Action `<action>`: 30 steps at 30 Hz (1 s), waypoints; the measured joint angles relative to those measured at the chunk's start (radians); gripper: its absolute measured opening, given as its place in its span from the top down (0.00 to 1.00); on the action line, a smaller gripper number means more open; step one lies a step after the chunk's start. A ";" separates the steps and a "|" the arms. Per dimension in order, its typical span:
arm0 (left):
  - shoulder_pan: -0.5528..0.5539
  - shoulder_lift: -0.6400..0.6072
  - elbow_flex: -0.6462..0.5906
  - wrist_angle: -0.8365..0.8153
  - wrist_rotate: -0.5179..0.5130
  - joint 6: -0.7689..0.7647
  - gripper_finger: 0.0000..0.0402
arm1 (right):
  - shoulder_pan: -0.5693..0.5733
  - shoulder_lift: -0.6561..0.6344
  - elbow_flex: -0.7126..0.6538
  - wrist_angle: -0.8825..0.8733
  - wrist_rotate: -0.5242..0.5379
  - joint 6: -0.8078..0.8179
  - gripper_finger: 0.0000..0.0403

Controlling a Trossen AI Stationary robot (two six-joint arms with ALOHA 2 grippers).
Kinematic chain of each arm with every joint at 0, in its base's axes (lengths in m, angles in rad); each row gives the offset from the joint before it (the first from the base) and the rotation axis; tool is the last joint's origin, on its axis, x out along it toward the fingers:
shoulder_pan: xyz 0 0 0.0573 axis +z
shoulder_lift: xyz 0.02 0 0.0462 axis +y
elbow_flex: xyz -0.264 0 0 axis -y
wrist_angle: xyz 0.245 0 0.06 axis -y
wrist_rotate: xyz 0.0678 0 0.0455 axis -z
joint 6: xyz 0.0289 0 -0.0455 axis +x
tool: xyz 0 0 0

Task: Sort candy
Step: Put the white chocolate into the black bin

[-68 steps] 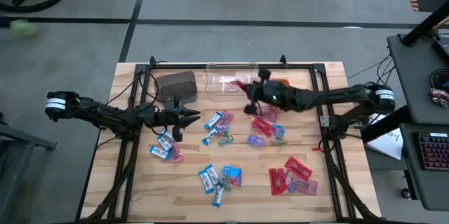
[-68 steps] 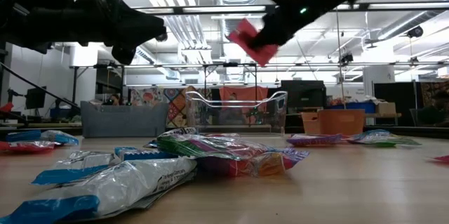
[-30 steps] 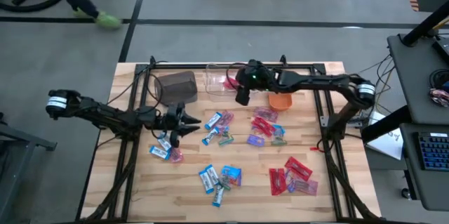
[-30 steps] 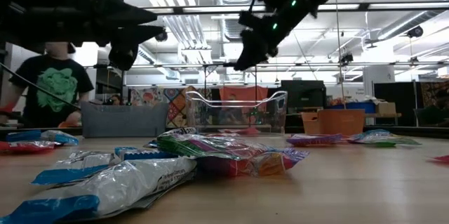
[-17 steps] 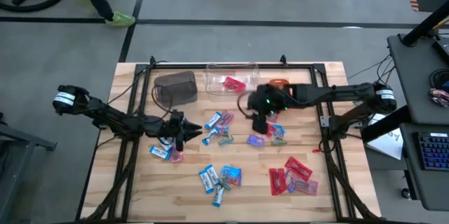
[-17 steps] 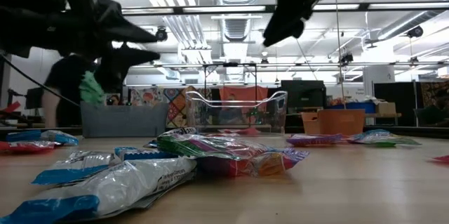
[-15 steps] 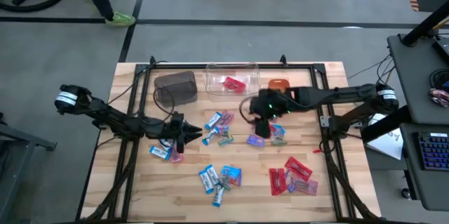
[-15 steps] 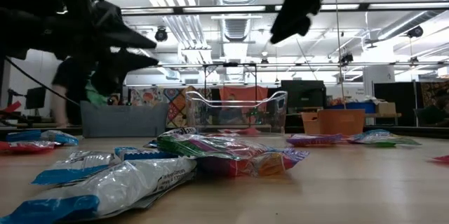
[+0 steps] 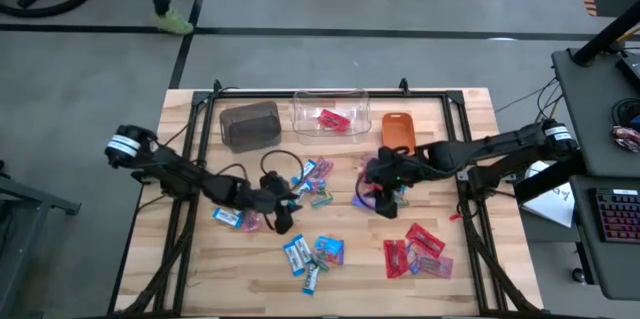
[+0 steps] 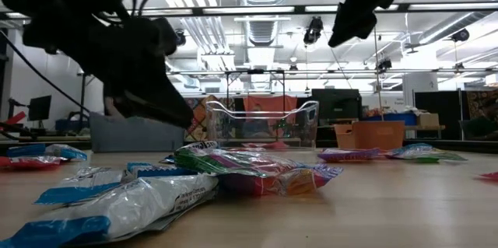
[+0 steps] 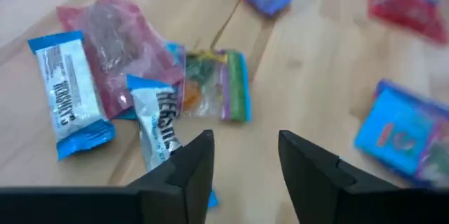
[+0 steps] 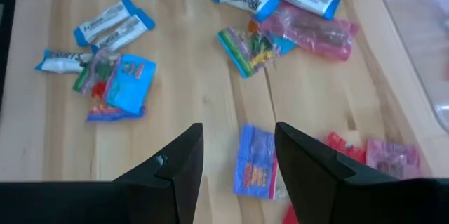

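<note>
From above, a pale wooden table [image 9: 200, 279] stands on a grey floor, with a black frame along its edges. At its far edge sit three bins in a row: a dark grey bin [image 9: 250, 124], a clear plastic bin [image 9: 328, 114] with one red wrapped sweet [image 9: 333, 120] inside, and an orange bin [image 9: 398, 130]. The small shiny wrapped candy [image 9: 310, 251] lies in loose groups: blue-and-white pieces in the middle and near the left, red packets [image 9: 415, 249] toward the near right. Bare wood stays open along the near edge and at the left side. The left gripper [image 9: 284, 221] hangs low over the blue-and-white pieces at centre-left. The right gripper [image 9: 385, 199] is over the mixed pink and purple pieces at centre-right.

At table height, blue-and-white wrappers [image 10: 117, 205] fill the near left, and open wood reaches to the right.

In the left wrist view, the left gripper [image 11: 245, 150] is released, its dark fingers [image 11: 193, 161] apart above bare wood just beside a blue-and-white bar [image 11: 160, 129].

In the right wrist view, the right gripper [image 12: 238, 155] is also released, empty, above a purple packet [image 12: 256, 161].
</note>
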 joint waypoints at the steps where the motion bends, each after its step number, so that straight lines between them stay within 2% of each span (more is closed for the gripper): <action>1: 0.000 0.018 0.013 -0.017 -0.018 0.012 0.60 | 0.001 0.002 -0.004 0.003 0.001 0.004 0.59; 8: 0.000 0.120 0.025 -0.055 -0.162 0.034 0.45 | 0.001 0.008 -0.035 0.001 0.002 0.030 0.59; 12: 0.000 0.163 0.023 -0.047 -0.173 0.031 0.44 | 0.001 0.008 -0.037 0.002 0.002 0.031 0.59; 17: -0.001 0.178 0.023 -0.037 -0.175 0.019 0.55 | 0.001 0.008 -0.037 0.002 0.015 0.029 0.59; 24: 0.000 0.167 0.023 -0.045 -0.149 0.019 0.82 | 0.001 0.008 -0.037 0.003 0.038 0.024 0.59; 30: 0.001 0.131 0.019 -0.065 -0.084 0.013 0.83 | 0.001 0.008 -0.042 0.007 0.051 0.022 0.59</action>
